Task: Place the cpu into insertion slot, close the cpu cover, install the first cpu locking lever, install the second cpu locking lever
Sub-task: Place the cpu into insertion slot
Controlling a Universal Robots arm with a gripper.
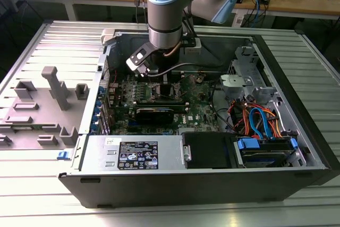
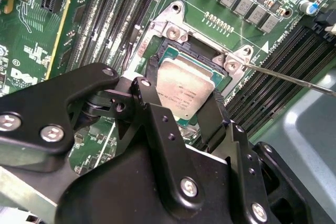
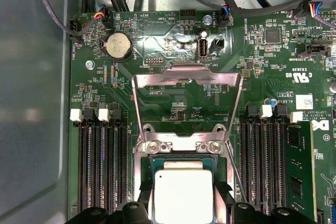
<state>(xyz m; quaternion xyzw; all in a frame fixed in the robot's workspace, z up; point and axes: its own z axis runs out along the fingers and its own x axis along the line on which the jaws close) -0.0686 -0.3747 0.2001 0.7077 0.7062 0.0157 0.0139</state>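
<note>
**Cpu at the insertion slot, held by the gripper; cpu cover open**

The gripper (image 2: 182, 85) is closed on the cpu (image 2: 189, 95), with its fingers against two opposite edges. The chip lies in or just over the insertion slot (image 2: 191, 44); which of the two cannot be told. The cpu cover (image 3: 186, 75) stands swung back, clear of the socket, and one locking lever (image 2: 294, 77) runs free beside it. Risks, as judged: a chip that is slightly skewed or tilted when let go would bear on the socket contacts and bend them. A finger (image 2: 212, 114) could also catch the silver rim or the nearby lever and drag the chip. Hidden: the chip's underside, the contacts and the alignment notches. The picture's bottom border cuts off the cpu's near edge in the first wrist view. A second lever cannot be made out.
</note>
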